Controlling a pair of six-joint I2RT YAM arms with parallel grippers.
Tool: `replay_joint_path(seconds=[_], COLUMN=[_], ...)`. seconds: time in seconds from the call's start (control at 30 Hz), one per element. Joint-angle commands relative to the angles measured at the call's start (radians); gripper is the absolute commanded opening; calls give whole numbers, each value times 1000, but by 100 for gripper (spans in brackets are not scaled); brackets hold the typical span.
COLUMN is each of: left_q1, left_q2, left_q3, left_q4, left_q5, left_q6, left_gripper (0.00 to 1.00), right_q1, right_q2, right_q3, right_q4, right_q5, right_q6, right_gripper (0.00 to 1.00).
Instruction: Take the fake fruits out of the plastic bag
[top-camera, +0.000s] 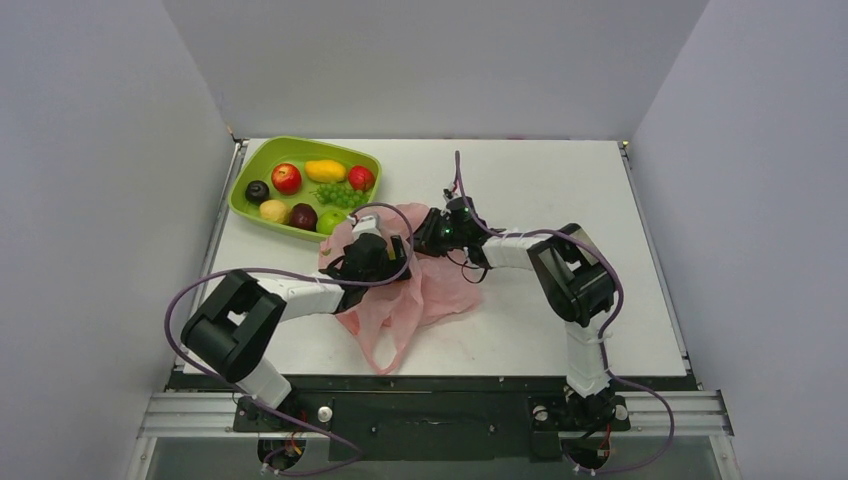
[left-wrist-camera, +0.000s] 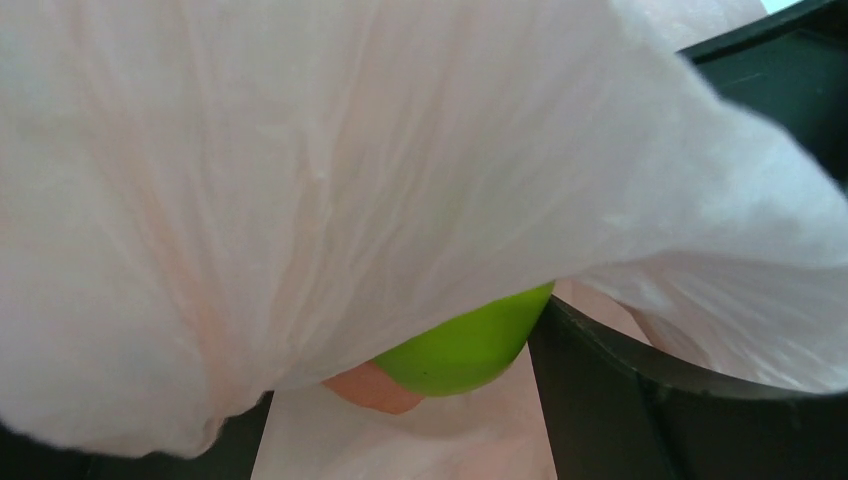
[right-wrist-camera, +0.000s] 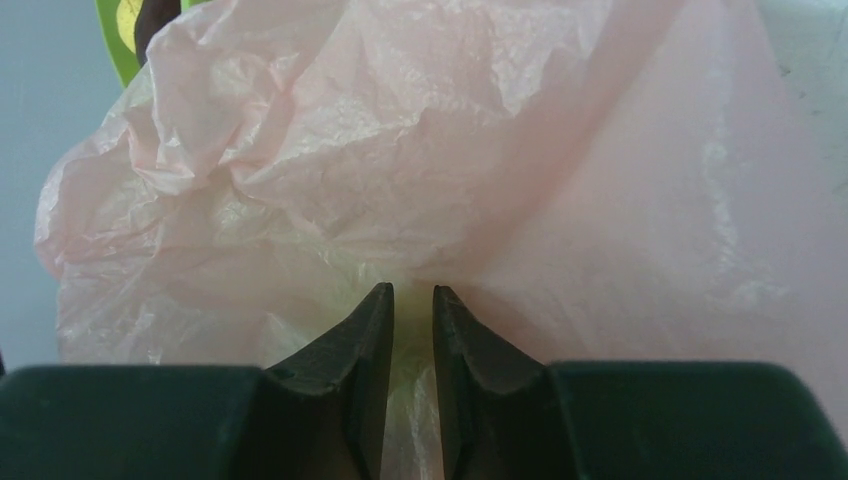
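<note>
Top external view: pink plastic bag (top-camera: 440, 290) lies crumpled mid-table (top-camera: 560, 180), with both grippers at it. Loose fake fruits (top-camera: 286, 178) sit in the lime tray (top-camera: 262, 152) at far left, just beside the bag. Right gripper (right-wrist-camera: 412, 295) has its fingers nearly together, closing on bag film. Left gripper (top-camera: 372, 252) is draped in bag; its fingers are wide open.
</note>
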Motion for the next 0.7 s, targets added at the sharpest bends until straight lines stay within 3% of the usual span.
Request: replay_joint_path(seconds=[0.0,0.1,0.13,0.23,0.67], left_q1=[9,11,10,13,26], left_q2=[26,34,31,-14,-439], left_q3=[60,61,57,46,-116], left_q4=[-33,-40,-41,-65,-221], left_q5=[-36,-31,-15,35,347], left_q6=[36,64,78,96,13], left_gripper=[83,74,66,56,32], right_q1=[0,4,4,0,-40], right_q2=[-5,-24,-34,-58,-229], right_q3=[-16,-39,-44,-57,-94], right_q4=[106,118,118,87,-173], right_q5=[-49,-50,-51,-44,114], right_q6=[30,26,19,-10,-228], right_gripper=[16,13,12,0,0])
